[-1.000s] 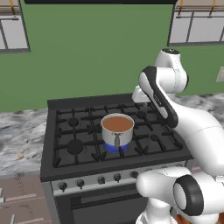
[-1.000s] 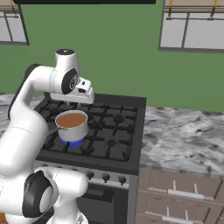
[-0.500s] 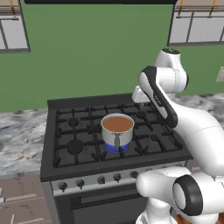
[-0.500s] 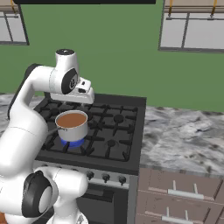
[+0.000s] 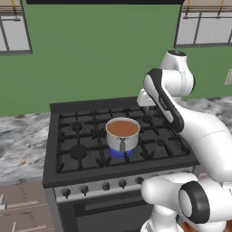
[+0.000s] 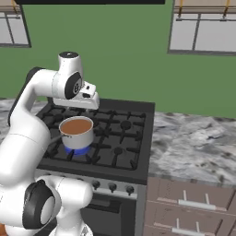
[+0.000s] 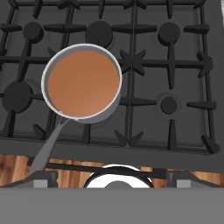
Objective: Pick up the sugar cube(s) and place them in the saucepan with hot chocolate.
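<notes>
A: Where's the saucepan (image 5: 122,134)?

B: Front middle of the black stove (image 5: 90,140), on a burner with a blue flame (image 5: 118,153) showing under it. Steel body, smooth reddish-brown liquid up near the rim. Right base view has it at the front left of the stove, just beside the arm. From the hand camera the saucepan (image 7: 82,82) sits upper left of centre, handle (image 7: 48,146) running down toward the stove's front edge.

A: Sugar cube?

B: Possibly the tiny pale speck on the grey marble counter (image 5: 20,145) left of the stove, at about (image 5: 21,161). Too small to be sure. It's well apart from the pan.

A: Gripper?

B: The hand (image 6: 76,100) hangs above the front of the stove, in front of and above the pan, touching nothing. Fingers can't be made out in either base view, but the hand camera shows the tips at the bottom left and right, so I can tell they are spread.

A: Anything else?

B: Row of knobs (image 5: 105,186) along the stove front, green wall (image 5: 99,54), windows (image 6: 203,27) up high, marble counter with drawers (image 6: 193,203) to the right of the stove. Wood floor (image 7: 65,175) shows below the stove's edge in the hand camera.
</notes>
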